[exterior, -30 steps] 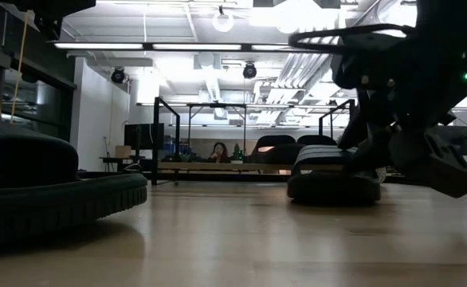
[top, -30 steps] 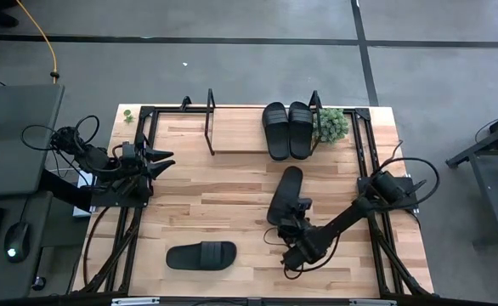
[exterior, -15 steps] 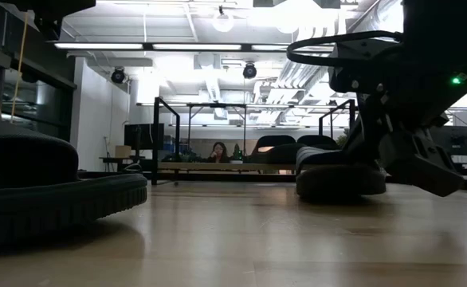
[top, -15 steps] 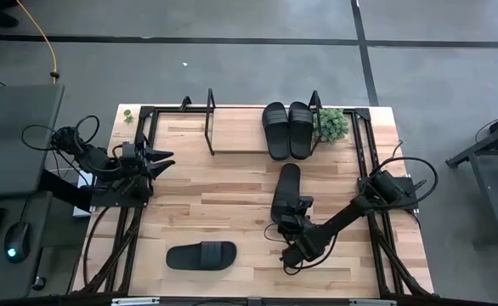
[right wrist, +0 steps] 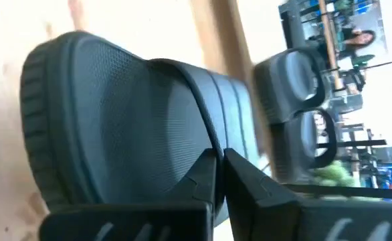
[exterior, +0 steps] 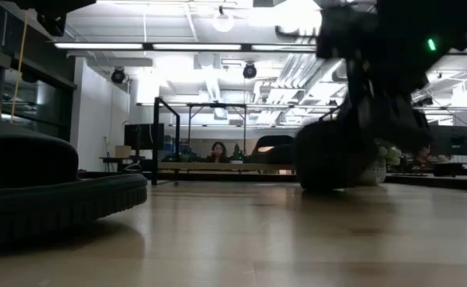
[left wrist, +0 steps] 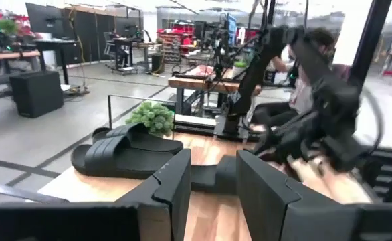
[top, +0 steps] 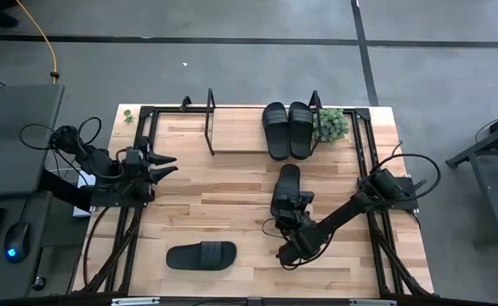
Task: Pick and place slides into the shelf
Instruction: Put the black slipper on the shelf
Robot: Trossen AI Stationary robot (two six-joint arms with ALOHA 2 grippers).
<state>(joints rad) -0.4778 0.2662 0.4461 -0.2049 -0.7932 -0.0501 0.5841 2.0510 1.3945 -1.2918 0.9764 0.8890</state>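
Wooden surface (top: pixel 232 200) carries four slides: two on the shelf (top: pixel 232 151), one loose near the front, one mid-board seemingly pinched by the right gripper (top: pixel 293 204), jaws together. Left gripper (top: pixel 166 162) waits, jaws apart.

The table (top: pixel 232 195) carries the shelf (top: pixel 240 127) at 12 o'clock holding 2 slides (top: pixel 287 129); a plant (top: pixel 332 124) at 1, another slide (top: pixel 200 255) at 7.

This looks like a robotics lab or open workshop hall. A grey concrete floor (top: pixel 232 68) with dark seams surrounds the wooden table (top: pixel 232 212). Beyond it hang bright ceiling strip lights (exterior: pixel 138 45) and exposed ducts, with further workbenches (left wrist: pixel 203 80) and black equipment; a seated person (exterior: pixel 218 151), rather blurred, works far behind.
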